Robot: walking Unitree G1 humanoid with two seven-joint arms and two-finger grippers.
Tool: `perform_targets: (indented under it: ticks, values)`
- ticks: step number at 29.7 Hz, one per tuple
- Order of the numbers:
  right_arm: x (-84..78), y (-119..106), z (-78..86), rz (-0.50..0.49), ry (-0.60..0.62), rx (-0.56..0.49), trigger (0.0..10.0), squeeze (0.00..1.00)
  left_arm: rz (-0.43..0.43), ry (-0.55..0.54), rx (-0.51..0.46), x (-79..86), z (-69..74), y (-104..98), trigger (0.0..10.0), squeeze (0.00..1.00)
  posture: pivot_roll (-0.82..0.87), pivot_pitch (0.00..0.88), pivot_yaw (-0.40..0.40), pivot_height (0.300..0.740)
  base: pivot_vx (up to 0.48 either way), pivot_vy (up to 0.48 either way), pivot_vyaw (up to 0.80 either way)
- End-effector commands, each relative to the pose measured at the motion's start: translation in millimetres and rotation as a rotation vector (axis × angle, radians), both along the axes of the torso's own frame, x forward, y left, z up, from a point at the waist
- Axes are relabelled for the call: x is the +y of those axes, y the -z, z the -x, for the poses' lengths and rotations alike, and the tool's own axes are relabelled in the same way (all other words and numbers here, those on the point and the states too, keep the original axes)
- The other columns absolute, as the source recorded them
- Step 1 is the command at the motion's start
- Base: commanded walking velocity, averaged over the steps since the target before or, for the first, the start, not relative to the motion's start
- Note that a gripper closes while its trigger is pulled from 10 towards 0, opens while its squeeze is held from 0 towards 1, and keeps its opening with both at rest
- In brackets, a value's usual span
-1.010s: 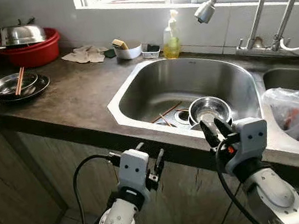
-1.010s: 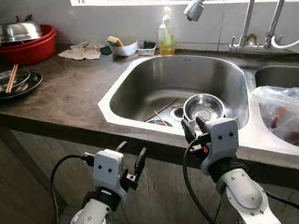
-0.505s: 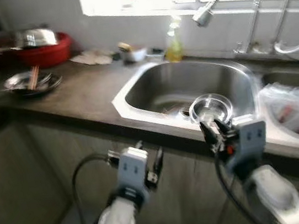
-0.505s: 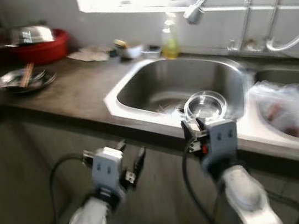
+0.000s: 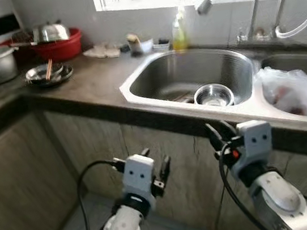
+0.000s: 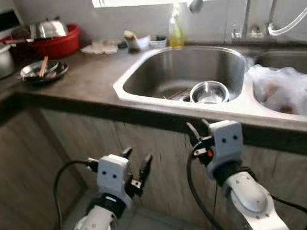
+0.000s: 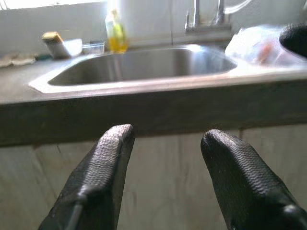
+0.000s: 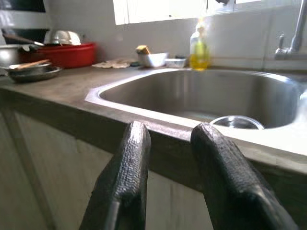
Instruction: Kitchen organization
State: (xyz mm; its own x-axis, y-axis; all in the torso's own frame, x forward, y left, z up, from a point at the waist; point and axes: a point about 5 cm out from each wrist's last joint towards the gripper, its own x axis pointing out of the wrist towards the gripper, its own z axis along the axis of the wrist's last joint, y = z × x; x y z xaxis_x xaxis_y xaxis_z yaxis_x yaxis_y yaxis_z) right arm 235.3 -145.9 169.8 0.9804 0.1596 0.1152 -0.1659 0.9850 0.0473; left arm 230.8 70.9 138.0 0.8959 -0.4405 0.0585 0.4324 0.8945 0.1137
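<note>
The right end effector and left end effector, both with fingers apart and empty, hang below the sink; the steel bowl inside it is probably light, rigid and slippery, best gripped across its rim.

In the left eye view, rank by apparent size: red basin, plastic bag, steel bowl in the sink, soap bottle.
1. Plastic bag, though it sits nearer the camera.
2. Red basin, partly hidden by what sits in it.
3. Steel bowl.
4. Soap bottle, farther back than the bowl.
</note>
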Motion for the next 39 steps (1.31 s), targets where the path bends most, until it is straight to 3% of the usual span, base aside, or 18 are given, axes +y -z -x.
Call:
perform_targets:
  ticks: [1, 26, 32, 39]
  values:
    - [5.6, -1.9, -0.5, -0.011, -0.018, -0.009, 10.0, 0.00, -0.021, -0.024, 0.006, 5.9, -0.1, 2.1, 10.0, 0.00, -0.01, 0.000, -0.039, 0.740, -0.289, 0.000, 0.00]
    - [5.0, 6.8, -1.2, 0.039, -0.029, 0.017, 10.0, 0.00, -0.049, -0.063, -0.012, 8.5, -3.1, 1.7, 10.0, 0.00, -0.01, 0.000, -0.044, 0.740, -0.033, 0.000, 0.00]
    - [6.6, 7.3, -2.0, 0.054, -0.036, 0.017, 10.0, 0.00, -0.007, -0.072, 0.008, 7.5, -2.7, 1.0, 10.0, 0.00, -0.01, 0.000, -0.042, 0.740, 0.221, 0.000, 0.00]
    - [7.7, 7.1, -2.9, 0.065, -0.036, 0.012, 10.0, 0.00, -0.020, -0.068, 0.004, 7.5, -3.0, 1.1, 10.0, 0.00, -0.01, 0.000, -0.045, 0.740, 0.274, 0.000, 0.76]
